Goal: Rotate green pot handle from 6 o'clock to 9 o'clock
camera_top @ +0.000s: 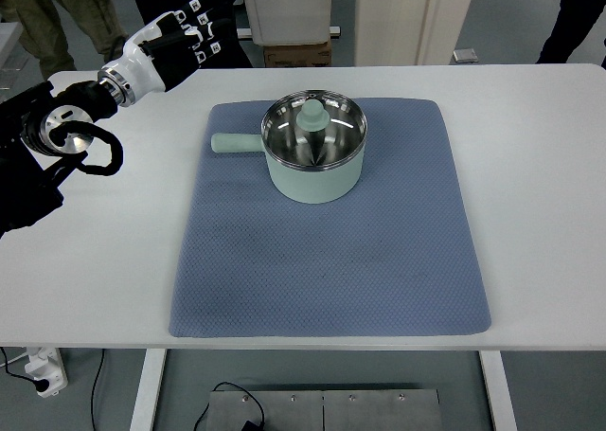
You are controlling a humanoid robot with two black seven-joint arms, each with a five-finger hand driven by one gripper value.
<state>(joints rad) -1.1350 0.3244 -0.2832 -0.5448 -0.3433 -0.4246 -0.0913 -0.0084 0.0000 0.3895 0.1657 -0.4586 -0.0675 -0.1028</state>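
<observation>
- Green pot (313, 156) sits on the far half of the blue quilted mat (331, 260), lid on, with a green lid knob (313, 116) at the centre of the steel top.
- Pot handle (236, 144) points to the picture's left, i.e. roughly 9 o'clock. Judged from this, the rotation looks done; no further turn seems needed.
- Left hand (180, 41) is raised over the far-left corner of the white table (530, 166), well apart from the pot and touching nothing. Fingers look loosely curled and hold nothing; exact spread is hard to read against the dark background.
- Left arm (66, 133) comes in from the left edge, its wrist and forearm joints over the table's left margin.
- Right arm not in view.
- Step in hand, as a judgement: retreat or rest after the turn. If any move is left, it calls for parking the arm clear of the handle so the pot is not nudged off its heading.
- Surface: mat lies flat and slightly skewed on the table.
- Room: persons' legs (57, 14) stand beyond the far edge; white bins (417, 19) and a cardboard box (295, 54) sit behind the table; cables (57, 374) and a power strip lie on the floor below.
</observation>
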